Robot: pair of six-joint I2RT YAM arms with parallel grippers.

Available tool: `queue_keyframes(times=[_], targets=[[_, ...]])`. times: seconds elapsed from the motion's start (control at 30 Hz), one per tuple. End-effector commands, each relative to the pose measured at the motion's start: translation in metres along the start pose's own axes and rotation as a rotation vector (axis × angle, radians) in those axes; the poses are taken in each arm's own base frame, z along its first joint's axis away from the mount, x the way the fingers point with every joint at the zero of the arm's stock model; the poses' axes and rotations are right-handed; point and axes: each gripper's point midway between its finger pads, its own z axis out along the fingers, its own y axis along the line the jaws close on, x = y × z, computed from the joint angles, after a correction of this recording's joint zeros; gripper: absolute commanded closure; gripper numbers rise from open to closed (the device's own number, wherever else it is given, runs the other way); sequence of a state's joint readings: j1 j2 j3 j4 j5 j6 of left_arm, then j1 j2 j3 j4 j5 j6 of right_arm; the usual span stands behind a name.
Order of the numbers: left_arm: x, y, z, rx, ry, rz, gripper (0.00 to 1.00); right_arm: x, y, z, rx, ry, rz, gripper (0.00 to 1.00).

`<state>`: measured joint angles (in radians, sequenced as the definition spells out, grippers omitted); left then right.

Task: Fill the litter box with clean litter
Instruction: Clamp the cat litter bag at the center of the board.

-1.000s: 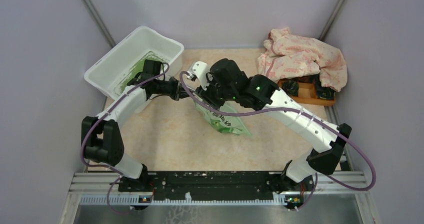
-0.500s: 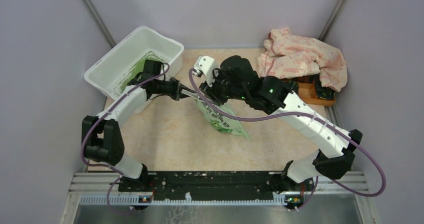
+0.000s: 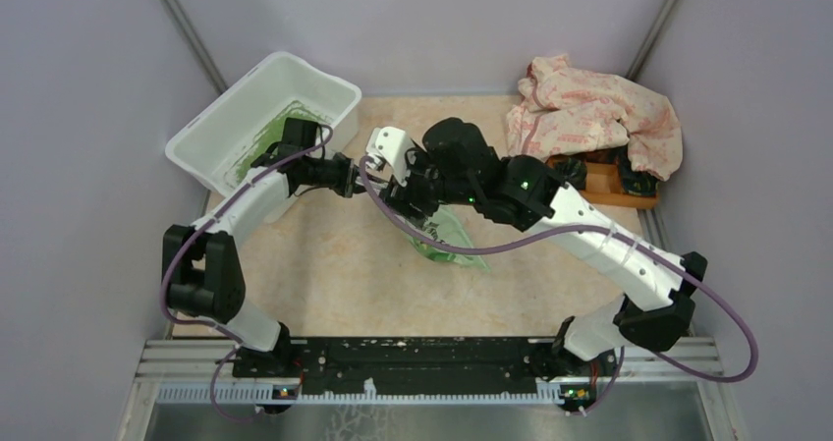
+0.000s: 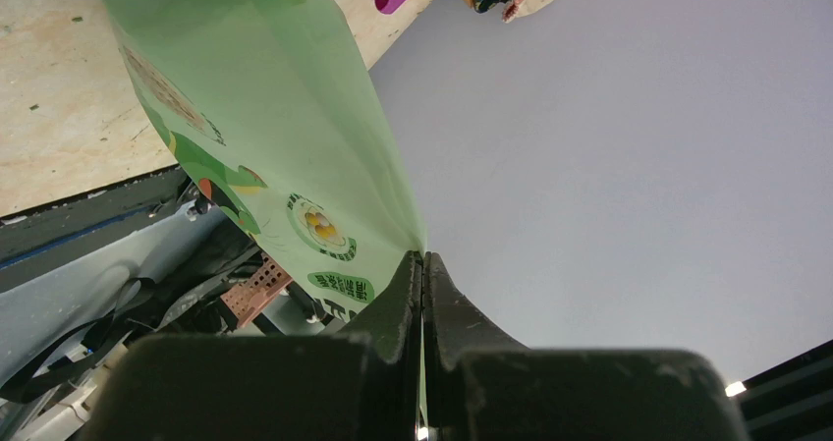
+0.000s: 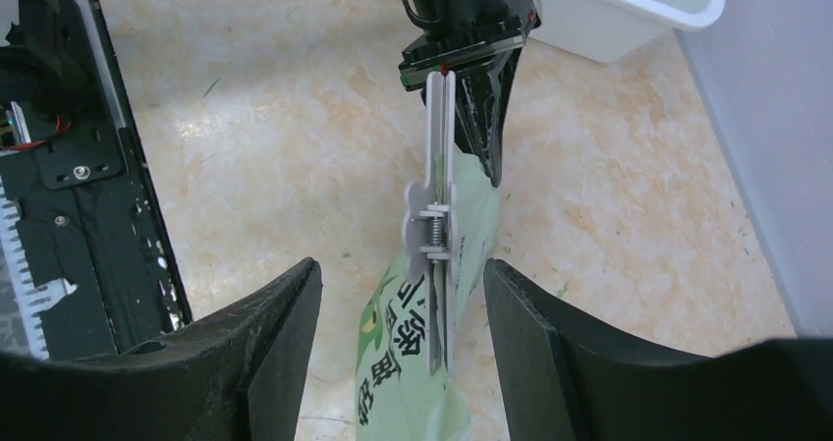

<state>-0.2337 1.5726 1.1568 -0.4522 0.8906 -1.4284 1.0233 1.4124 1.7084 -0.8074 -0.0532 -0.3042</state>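
Standing at the near edge, the first thing past the arm bases is the green printed litter bag (image 5: 403, 362) hanging over the middle of the marble-look surface (image 3: 334, 274), its bottom end drooping onto it. The left claw (image 4: 422, 264) is pinched completely shut on the bag's top edge and is what's holding it up. The right claw (image 5: 401, 264) is open wide with a finger on each side of the white spring clip (image 5: 437, 215) that's clamped on the bag. It's not touching the clip and has nothing in its grip. Further back on the left is the litter box (image 3: 221, 107), sitting apart from the bag, with only a thin patch of clean litter (image 3: 257, 156) on its floor. So I'd say filling is barely started and this is the deal-with-the-clip step. Next move, I'm guessing: the right claw has to line up on the clip's handles and squeeze square while the left keeps the bag steady. Way back right there's a crumpled pink-patterned cloth (image 3: 589, 107) draped over an orange tray (image 3: 604, 191).
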Motion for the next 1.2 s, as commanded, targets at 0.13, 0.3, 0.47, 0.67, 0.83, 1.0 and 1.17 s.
queue_keyframes(times=[0.13,0.3,0.47,0.67,0.83,1.0,1.17], targets=[[0.012,-0.020,-0.007,0.054,0.049,0.040,1.00,0.005,0.000,0.026,0.005,0.047,-0.047,0.39],[0.012,-0.019,-0.007,0.055,0.051,0.041,1.00,0.012,-0.007,0.037,0.047,0.083,-0.049,0.42],[0.012,-0.019,-0.007,0.056,0.051,0.040,1.00,0.011,-0.011,0.040,0.065,0.079,-0.047,0.47],[0.012,-0.018,-0.007,0.057,0.052,0.040,1.00,0.008,-0.013,0.039,0.074,0.073,-0.046,0.65],[0.012,-0.018,-0.007,0.058,0.051,0.040,1.00,0.007,-0.013,0.039,0.074,0.068,-0.043,0.72],[0.012,-0.018,-0.007,0.059,0.049,0.041,1.00,0.005,-0.014,0.039,0.079,0.061,-0.041,0.75],[0.013,-0.018,-0.007,0.061,0.052,0.041,1.00,0.002,-0.016,0.039,0.088,0.053,-0.040,0.89]])
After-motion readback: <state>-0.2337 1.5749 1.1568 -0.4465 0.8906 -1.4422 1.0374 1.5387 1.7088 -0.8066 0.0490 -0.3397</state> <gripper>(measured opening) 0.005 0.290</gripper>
